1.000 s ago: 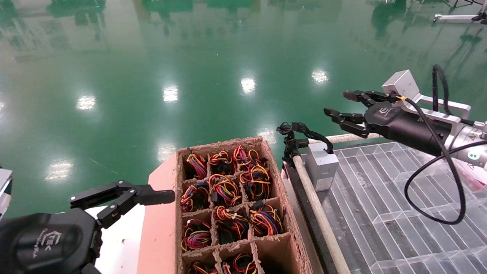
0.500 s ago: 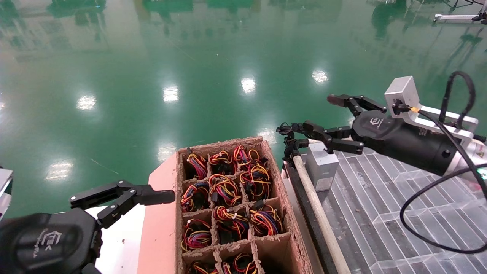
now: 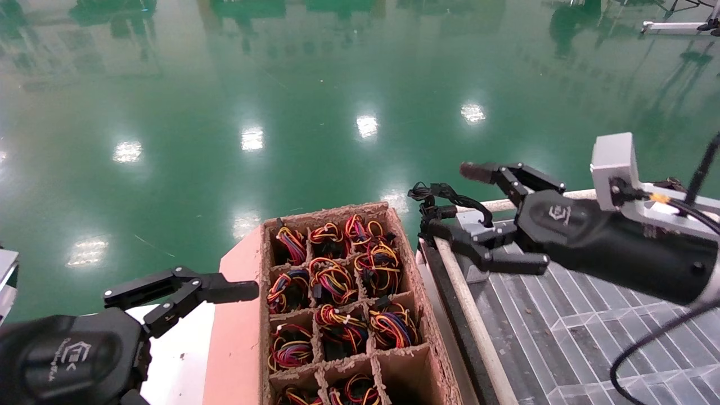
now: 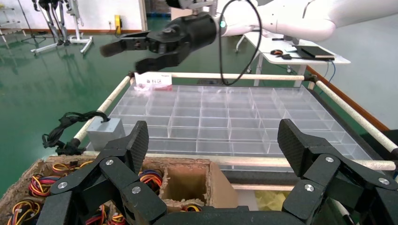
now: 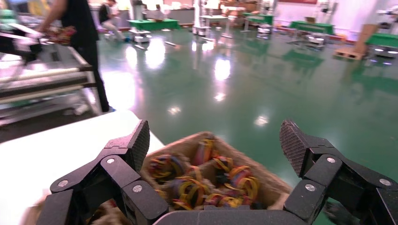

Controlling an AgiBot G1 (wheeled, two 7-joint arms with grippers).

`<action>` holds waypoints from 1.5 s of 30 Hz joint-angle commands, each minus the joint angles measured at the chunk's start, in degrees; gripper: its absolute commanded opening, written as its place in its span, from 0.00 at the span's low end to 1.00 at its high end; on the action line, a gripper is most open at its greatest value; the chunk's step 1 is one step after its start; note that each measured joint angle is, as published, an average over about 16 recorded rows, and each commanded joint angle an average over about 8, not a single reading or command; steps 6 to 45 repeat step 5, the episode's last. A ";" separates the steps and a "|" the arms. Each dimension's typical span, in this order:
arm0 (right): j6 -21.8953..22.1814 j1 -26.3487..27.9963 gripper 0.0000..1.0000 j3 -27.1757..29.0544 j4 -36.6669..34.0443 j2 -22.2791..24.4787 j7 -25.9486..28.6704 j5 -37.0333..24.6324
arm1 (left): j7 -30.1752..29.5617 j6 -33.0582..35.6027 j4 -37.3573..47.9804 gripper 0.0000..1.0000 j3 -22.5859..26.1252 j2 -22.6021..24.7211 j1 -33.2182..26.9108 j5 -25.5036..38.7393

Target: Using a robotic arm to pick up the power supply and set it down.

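The power supply (image 3: 471,220) is a small light-grey box at the far-left corner of the clear divided tray (image 3: 562,315). Its black cables (image 3: 444,194) hang over the tray's edge. My right gripper (image 3: 460,201) is open and reaches it from the right. One finger is above the box and the other lies across its front, hiding part of it. The left wrist view shows the power supply (image 4: 104,132) on the tray (image 4: 225,108) and the right gripper (image 4: 126,54) farther off. My left gripper (image 3: 180,289) stays parked low on the left, open and empty (image 4: 213,140).
A cardboard box (image 3: 332,292) of coloured wire bundles stands between the arms, and shows low in the right wrist view (image 5: 206,183). A pale rail (image 3: 472,320) runs along the tray's left side. A white label card (image 4: 153,79) stands at the tray's far corner. Green floor lies beyond.
My right gripper has come down and to the left, from above the tray's far edge to the power supply. It stays open. The left arm has not moved.
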 commanded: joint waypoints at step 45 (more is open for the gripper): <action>-2.09 -3.62 1.00 2.74 6.74 1.89 3.73 0.23 | 0.00 0.00 0.00 1.00 0.00 0.00 0.00 0.00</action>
